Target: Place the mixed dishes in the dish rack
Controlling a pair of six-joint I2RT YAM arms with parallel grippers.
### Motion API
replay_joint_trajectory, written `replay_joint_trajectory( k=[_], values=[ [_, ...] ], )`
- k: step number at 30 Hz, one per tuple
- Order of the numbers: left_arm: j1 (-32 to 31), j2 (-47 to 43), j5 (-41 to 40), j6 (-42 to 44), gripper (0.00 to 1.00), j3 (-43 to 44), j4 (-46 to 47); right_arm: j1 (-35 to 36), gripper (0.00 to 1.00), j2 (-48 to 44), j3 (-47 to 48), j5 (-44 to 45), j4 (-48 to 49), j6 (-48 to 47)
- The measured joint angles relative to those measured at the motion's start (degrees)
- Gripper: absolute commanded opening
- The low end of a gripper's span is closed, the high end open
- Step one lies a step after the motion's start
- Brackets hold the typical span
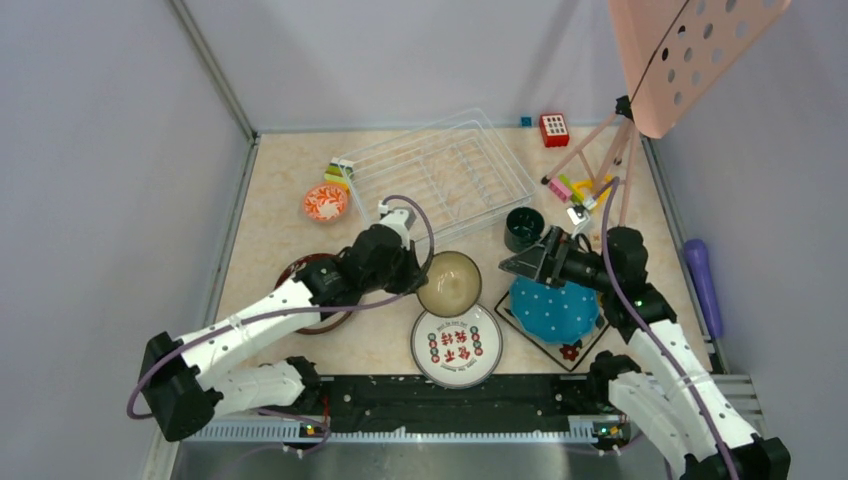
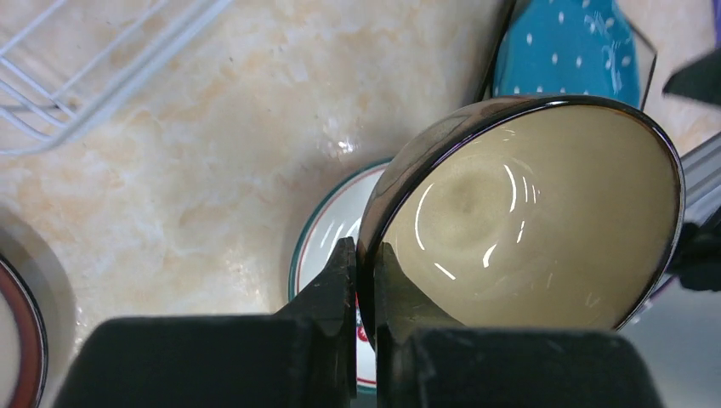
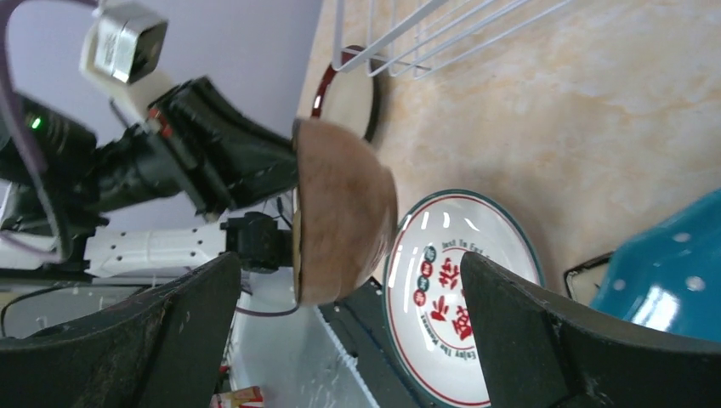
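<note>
My left gripper (image 1: 420, 275) is shut on the rim of the brown bowl (image 1: 448, 283), one finger inside and one outside, as the left wrist view shows (image 2: 366, 263). The bowl (image 2: 527, 212) hangs above the white plate with red characters (image 1: 456, 346). My right gripper (image 1: 515, 265) is open and empty, over the blue white-dotted plate (image 1: 553, 308), which lies on the black-rimmed square plate (image 1: 572, 352). The bowl (image 3: 340, 221) shows between its fingers, at a distance. The dark green mug (image 1: 523, 228) stands by the wire dish rack (image 1: 440, 175). The orange-and-white bowl (image 1: 326, 202) sits left of the rack. The red-rimmed plate (image 1: 300, 268) is partly under my left arm.
A red keypad toy (image 1: 553, 129) and toy blocks (image 1: 570, 188) lie right of the rack, by a tripod (image 1: 610, 150) holding a pink perforated board (image 1: 690, 50). More blocks (image 1: 337, 172) lie at the rack's left corner. A purple object (image 1: 703, 280) lies by the right wall.
</note>
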Motion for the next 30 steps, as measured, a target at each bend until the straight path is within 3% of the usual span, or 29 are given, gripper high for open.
replay_joint_trajectory(
  k=[5, 14, 23, 26, 28, 30],
  values=[
    [7.4, 0.8, 5.8, -0.1, 0.0, 0.2, 3.1, 4.9, 0.99, 0.3, -0.7, 0.2, 4.7, 3.7],
    [9.2, 1.7, 15.3, -1.6, 0.0, 0.6, 7.0, 13.6, 0.99, 2.4, -6.1, 7.5, 15.0, 13.2],
    [10.3, 2.8, 19.7, -3.7, 0.0, 0.6, 10.9, 16.2, 0.98, 3.8, -8.1, 10.5, 23.0, 19.3],
    [10.3, 2.8, 20.5, -4.4, 0.0, 0.6, 12.2, 16.6, 0.87, 3.8, -8.6, 10.7, 25.8, 21.2],
    [10.3, 2.8, 20.6, -4.6, 0.0, 0.6, 12.7, 16.7, 0.71, 3.8, -8.6, 11.0, 26.8, 21.8],
    [10.3, 2.9, 20.4, -4.6, 0.0, 0.6, 12.9, 16.8, 0.63, 3.7, -8.6, 11.1, 27.8, 22.4]
  ],
)
